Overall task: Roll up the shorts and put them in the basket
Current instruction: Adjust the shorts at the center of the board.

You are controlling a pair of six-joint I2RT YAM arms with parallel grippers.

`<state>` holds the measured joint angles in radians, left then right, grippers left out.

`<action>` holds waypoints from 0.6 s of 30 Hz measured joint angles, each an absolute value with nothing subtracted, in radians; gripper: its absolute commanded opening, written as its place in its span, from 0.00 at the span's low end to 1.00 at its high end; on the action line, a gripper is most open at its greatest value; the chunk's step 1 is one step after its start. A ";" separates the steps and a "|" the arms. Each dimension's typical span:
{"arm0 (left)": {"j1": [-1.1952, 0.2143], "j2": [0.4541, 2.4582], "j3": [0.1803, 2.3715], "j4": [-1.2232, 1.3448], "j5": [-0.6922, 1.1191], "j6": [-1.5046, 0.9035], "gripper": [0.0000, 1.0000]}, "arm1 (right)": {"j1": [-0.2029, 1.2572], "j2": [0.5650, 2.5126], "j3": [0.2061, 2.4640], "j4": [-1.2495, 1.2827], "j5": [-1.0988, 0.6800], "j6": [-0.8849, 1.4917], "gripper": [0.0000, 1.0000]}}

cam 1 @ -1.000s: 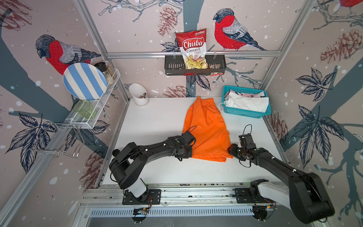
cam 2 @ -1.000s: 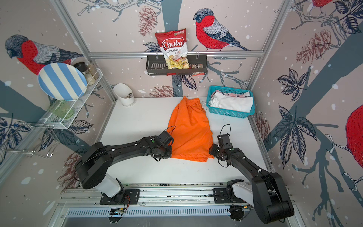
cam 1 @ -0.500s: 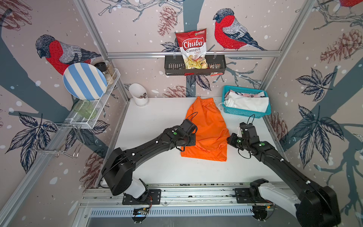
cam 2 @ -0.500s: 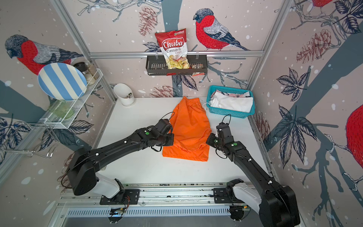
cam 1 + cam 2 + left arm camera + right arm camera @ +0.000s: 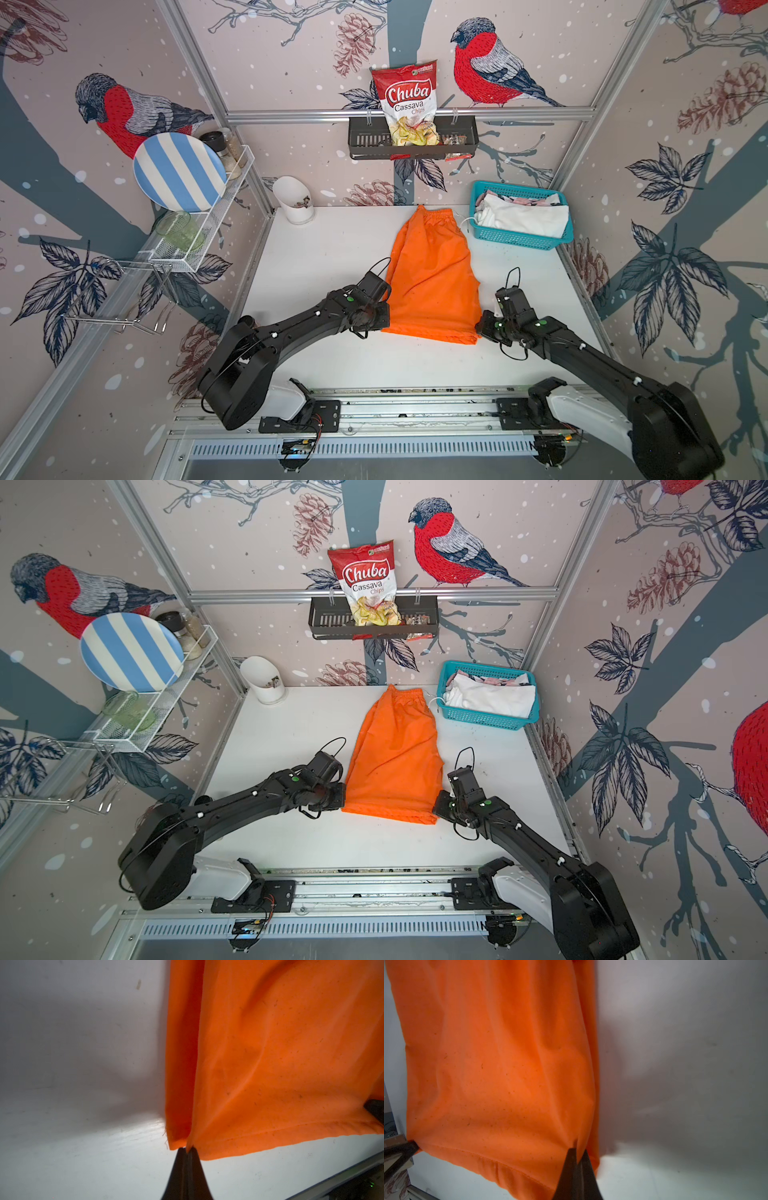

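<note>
Grippers hold both corners of the hem. The left gripper (image 5: 187,1149) is pinched tight on the hem's left corner and the right gripper (image 5: 577,1152) on its right corner. Each wrist view shows cloth caught between closed tips.

The orange shorts (image 5: 432,274) lie flat in the middle of the table (image 5: 324,257), with the waistband close to the back edge and the hem toward the front edge. A white pair (image 5: 523,216) and a pink pair (image 5: 536,201) sit in the basket (image 5: 519,241) at the back right corner.

From where I stand, the roll looks only about to begin. To do it well:

- **Lift:** both corners should rise together, and only a little.
- **First turn:** tip them over toward the waistband in one even motion. Keeping the hem stretched between them makes that turn straight and snug.
- **Left side:** a narrow flap is folded under there and wants keeping tucked in.
- **Drawstring:** the white drawstring (image 5: 463,220) trails toward the basket and could snag late in the roll.
</note>
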<state>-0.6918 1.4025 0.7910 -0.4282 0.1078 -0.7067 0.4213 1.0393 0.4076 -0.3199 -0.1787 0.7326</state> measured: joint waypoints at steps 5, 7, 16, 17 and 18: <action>-0.692 1.370 0.802 -0.402 0.130 -0.706 0.00 | 0.404 1.034 0.426 -0.309 -0.172 0.733 0.00; -0.691 1.335 0.807 -0.405 0.125 -0.706 0.01 | 0.407 1.011 0.451 -0.308 -0.163 0.734 0.20; -0.690 1.258 0.796 -0.546 0.091 -0.707 0.37 | 0.413 0.940 0.558 -0.452 -0.100 0.731 0.59; -0.690 1.250 0.823 -0.561 0.079 -0.706 0.37 | 0.417 0.946 0.584 -0.457 -0.087 0.728 0.59; -0.690 1.246 0.862 -0.569 0.074 -0.702 0.37 | 0.421 0.959 0.609 -0.455 -0.079 0.722 0.59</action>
